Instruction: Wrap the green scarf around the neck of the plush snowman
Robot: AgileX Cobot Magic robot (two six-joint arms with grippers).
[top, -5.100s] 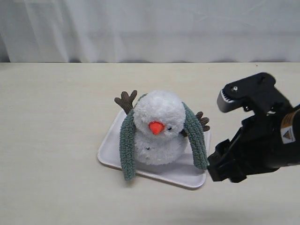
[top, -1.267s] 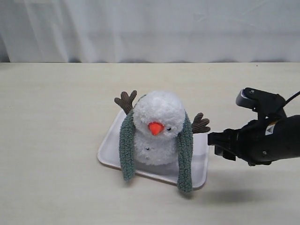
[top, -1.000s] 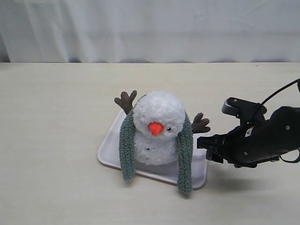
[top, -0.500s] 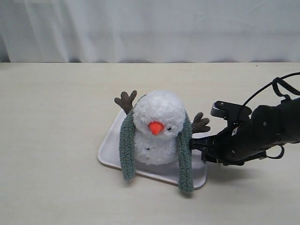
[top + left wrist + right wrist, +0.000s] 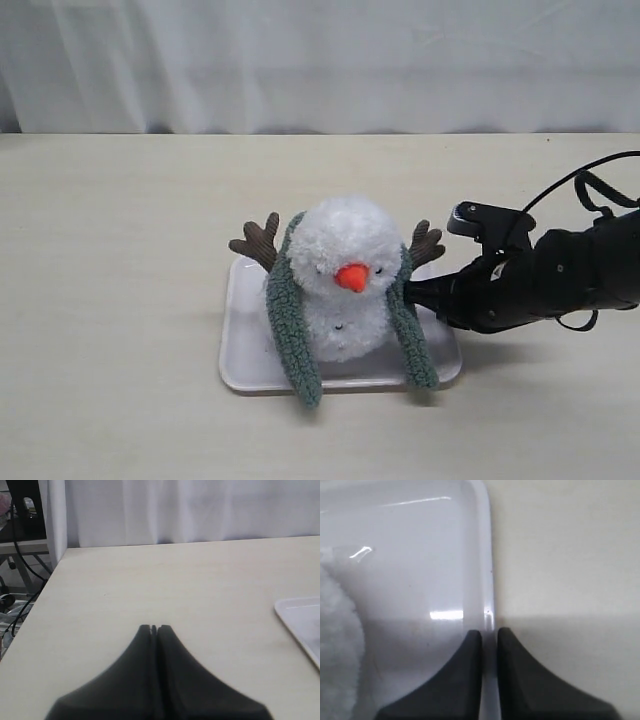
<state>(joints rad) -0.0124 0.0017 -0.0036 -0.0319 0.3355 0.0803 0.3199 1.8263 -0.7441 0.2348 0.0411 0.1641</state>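
Note:
The plush snowman stands upright on a white tray, its orange nose turned slightly right. The green scarf hangs over the back of the snowman's neck. Both scarf ends drop down the front, the right end reaching the tray's front edge. My right gripper is beside the snowman at the tray's right edge. In the right wrist view the right gripper is shut on the tray rim, one finger on each side, with white snowman fluff close by. My left gripper is shut on nothing.
The left gripper hovers over bare beige table, with a corner of the tray at the edge of its wrist view. A white curtain hangs behind the table. The table's side edge and cables beyond it show in the left wrist view.
My right gripper moved left to the tray's right edge and closed on the rim. The tray has turned, and the snowman and scarf shifted slightly right with it.

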